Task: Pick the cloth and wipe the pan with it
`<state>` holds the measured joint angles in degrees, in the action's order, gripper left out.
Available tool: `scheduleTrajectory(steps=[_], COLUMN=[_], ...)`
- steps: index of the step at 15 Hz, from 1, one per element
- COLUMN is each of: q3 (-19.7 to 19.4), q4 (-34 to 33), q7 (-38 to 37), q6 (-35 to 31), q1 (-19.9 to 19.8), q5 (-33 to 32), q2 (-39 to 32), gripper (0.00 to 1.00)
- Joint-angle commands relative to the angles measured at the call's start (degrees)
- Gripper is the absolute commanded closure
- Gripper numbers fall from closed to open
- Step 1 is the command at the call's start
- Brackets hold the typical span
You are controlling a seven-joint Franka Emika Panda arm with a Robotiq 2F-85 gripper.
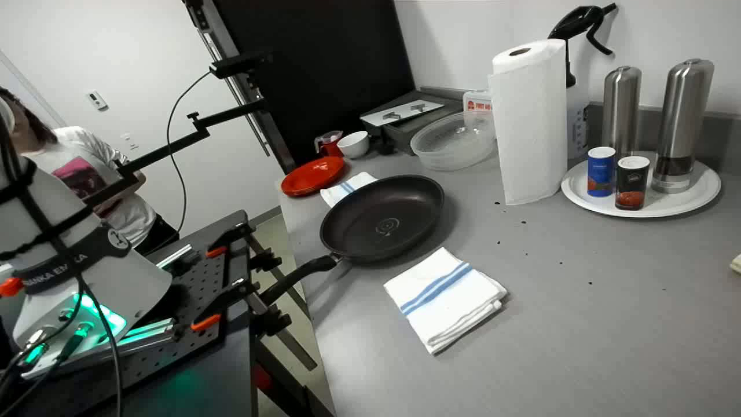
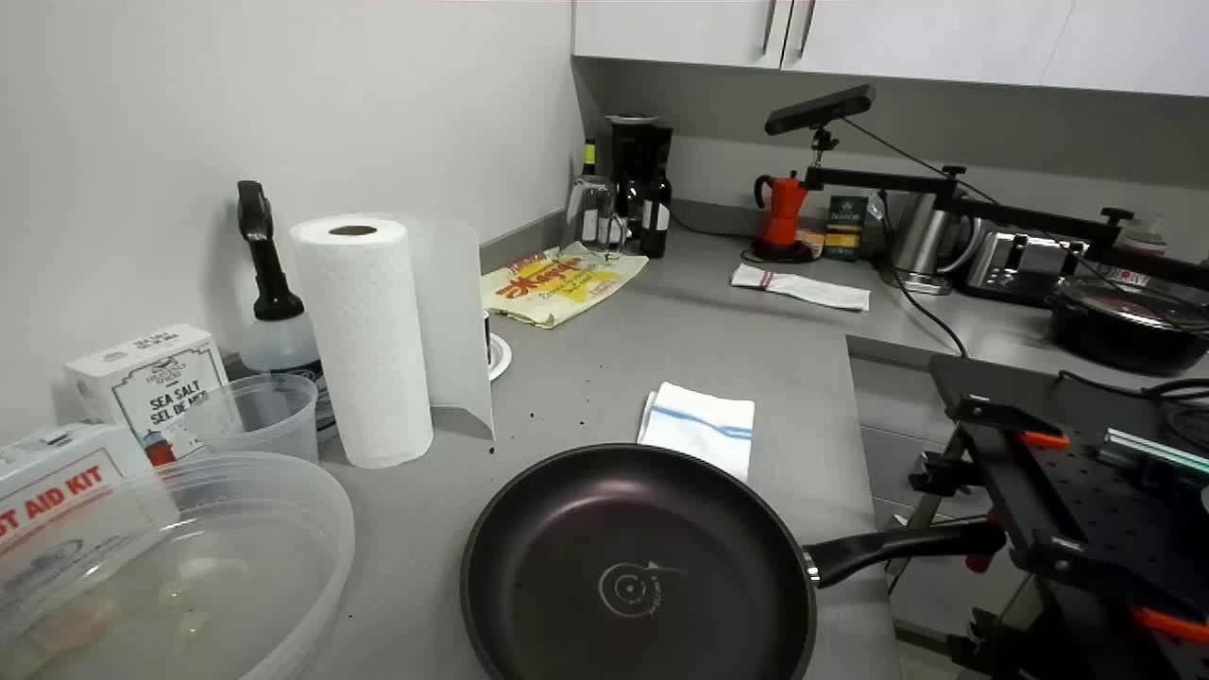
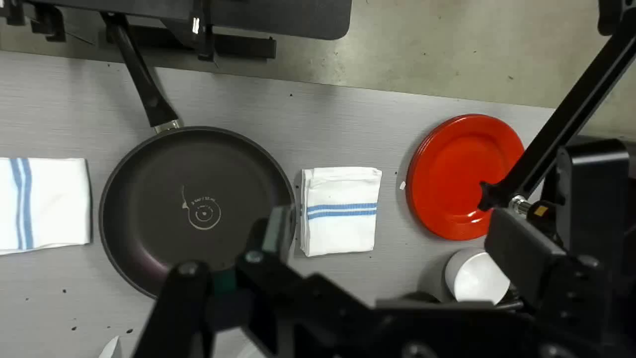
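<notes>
My gripper (image 3: 390,223) is spread wide, its two blurred fingers (image 3: 521,248) well apart above the counter (image 1: 608,336). In the wrist view a folded white cloth (image 3: 343,214) with blue stripes shows in the gap between those fingers, flat on the counter well below me and just beside the pan (image 3: 198,179). The pan sits right way up, its dark inside facing me and a finger covering part of it; its black handle (image 3: 141,82) reaches out past the counter's edge. On the pan's opposite side, farther from my gripper, lies a second folded white cloth (image 1: 446,295), striped alike; which of the two is meant I cannot tell. Beyond the nearer cloth, well apart from the pan, are stacked red plates (image 3: 457,169) with a white bowl (image 3: 479,276) near them. Across the pan from its handle, in both exterior views, a paper towel roll (image 2: 364,349) stands upright, with a clear plastic tub (image 1: 448,161) near it. Farther from the pan, in an exterior view, a white plate (image 1: 705,184) bears two steel grinders (image 1: 689,116) and two small containers (image 1: 601,174), all upright.
</notes>
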<state>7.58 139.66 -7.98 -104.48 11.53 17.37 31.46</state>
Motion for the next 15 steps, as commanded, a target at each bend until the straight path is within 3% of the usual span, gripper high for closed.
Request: scheduleTrajectory(steps=[1, 7, 15], q3=[0.7, 1.2, 0.2], q4=[-0.1, 4.6, 7.4], q7=[0.3, -4.2, -14.0], q6=[0.2, -9.5, -23.7], q1=[-0.8, -4.8, -12.2], q5=[0.3, -1.5, -7.7], q2=[0.0, -3.0, -14.0], gripper=[0.00, 0.00, 0.00])
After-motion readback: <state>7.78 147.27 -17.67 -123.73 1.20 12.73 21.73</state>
